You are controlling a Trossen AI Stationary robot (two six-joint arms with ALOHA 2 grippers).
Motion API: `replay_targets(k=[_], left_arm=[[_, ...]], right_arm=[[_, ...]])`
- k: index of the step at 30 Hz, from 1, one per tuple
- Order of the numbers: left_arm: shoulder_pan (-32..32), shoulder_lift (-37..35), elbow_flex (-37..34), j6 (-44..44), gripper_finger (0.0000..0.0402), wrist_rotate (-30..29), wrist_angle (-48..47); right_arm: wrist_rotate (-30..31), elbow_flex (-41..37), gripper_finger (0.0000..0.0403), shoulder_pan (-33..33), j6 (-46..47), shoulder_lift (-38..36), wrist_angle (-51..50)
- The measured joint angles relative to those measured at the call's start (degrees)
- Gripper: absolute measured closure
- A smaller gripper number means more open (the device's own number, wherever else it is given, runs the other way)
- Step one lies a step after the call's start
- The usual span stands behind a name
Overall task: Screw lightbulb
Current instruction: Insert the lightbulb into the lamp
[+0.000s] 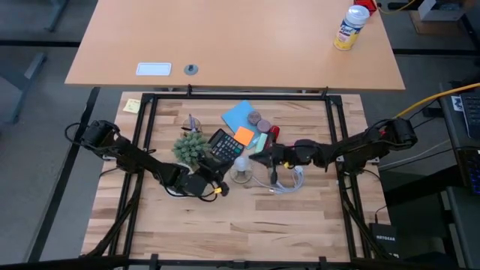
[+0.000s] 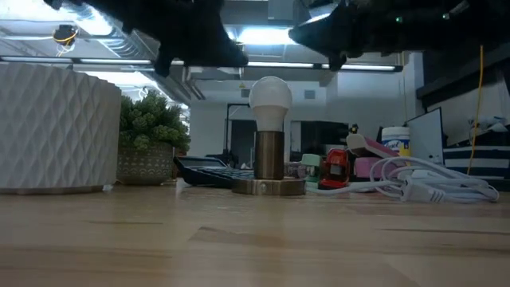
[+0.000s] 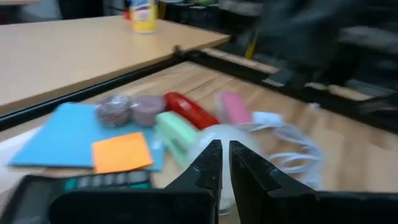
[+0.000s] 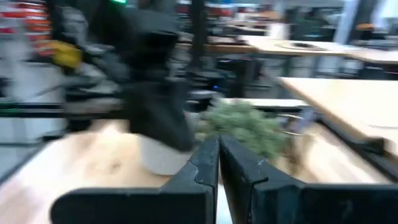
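Note:
The white lightbulb (image 2: 269, 94) stands upright with its screw end down in a brass socket (image 2: 269, 155) on a round base (image 2: 269, 187); from above it shows mid-table (image 1: 241, 166). My left gripper (image 1: 223, 178) hangs just left of it, above the table, its fingers close together with nothing between them (image 3: 224, 163); the lightbulb (image 3: 219, 133) shows pale just beyond them. My right gripper (image 1: 253, 159) hovers just right of the lightbulb, shut and empty (image 4: 218, 157). In the low view both grippers stay above the lightbulb's top and apart from it.
A black calculator (image 1: 222, 145), a small green plant (image 1: 191, 147), blue and orange notes (image 1: 241, 124) and small coloured items crowd the far side of the lightbulb. A coiled white cable (image 1: 288, 181) lies to its right. A white ribbed pot (image 2: 56, 127) stands under my left arm.

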Motion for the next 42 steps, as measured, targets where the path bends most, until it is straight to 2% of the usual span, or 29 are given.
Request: replay_targets(k=[4,6,15,27,33,37,42], left_arm=[[-0.47,0.17,0.02,0.43,0.0380,6.67,1.19],[-0.44,0.44,0.02,-0.04,0.0380,9.38,1.04],[0.35,4.67,0.02,-2.72,0.0380,10.10,1.30],[1.24,5.59,-0.02,-4.29,0.0380,1.04,-2.95],[1.72,5.67,-0.04,-9.10,0.0380,-4.31,-8.32],[1.89,5.65,-0.02,-8.86,0.0380,-5.25,-8.06],[1.49,5.37,-0.02,-5.01,0.0380,-8.32,-4.42]], right_arm=[[6.31,0.00,0.0382,-0.02,-0.02,1.41,-1.60],[7.28,0.00,0.0382,-0.02,0.03,3.11,-2.19],[6.84,0.00,0.0382,0.00,2.21,9.52,-0.87],[-1.46,-0.04,0.0382,-0.09,7.87,9.86,-1.46],[-10.98,-0.02,0.0382,0.22,10.45,9.97,-1.25],[-11.48,-0.02,0.0382,0.09,10.98,9.97,2.51],[-11.15,-0.02,0.0382,0.07,10.49,9.49,11.88]])
